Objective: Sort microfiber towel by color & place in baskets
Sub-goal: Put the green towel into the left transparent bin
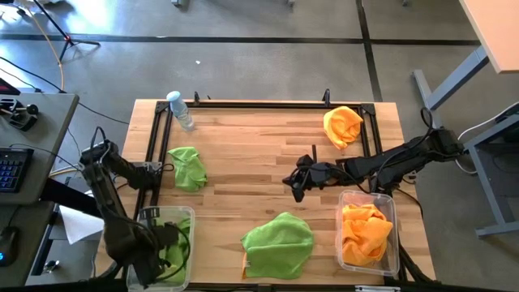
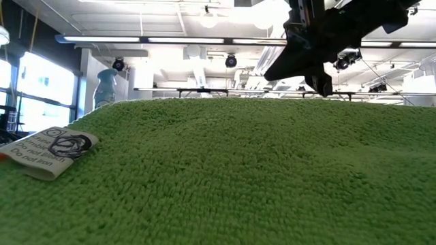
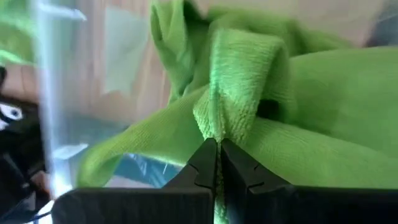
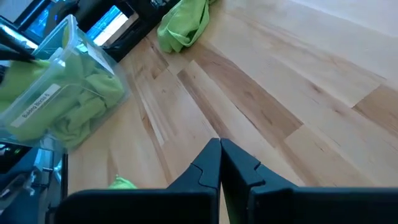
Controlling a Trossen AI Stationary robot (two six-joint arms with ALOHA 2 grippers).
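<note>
High view: green bin (image 1: 185, 217) and orange bin (image 1: 392, 212) part-filled; three towels left on the counter (image 1: 259, 162). Left hand (image 1: 154, 253) clenches green cloth (image 3: 249, 74); right hand (image 1: 297, 185) clenched empty.

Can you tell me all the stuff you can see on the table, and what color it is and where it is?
green towels on the table: 2, lime green, one near the left edge, one at the front middle
green towel in a basket: 1, lime green, in the left basket
orange towel on the table: 1, orange-yellow, back right corner
orange towel in a basket: 1, orange-yellow, in the right basket
baskets: 2, clear, left one front left, right one front right
water bottle: 1, clear, back left corner
table: 1, light wood
left gripper: 1, dark, shut on the green towel in the left basket
right gripper: 1, dark, shut and empty, over the middle of the table
</note>
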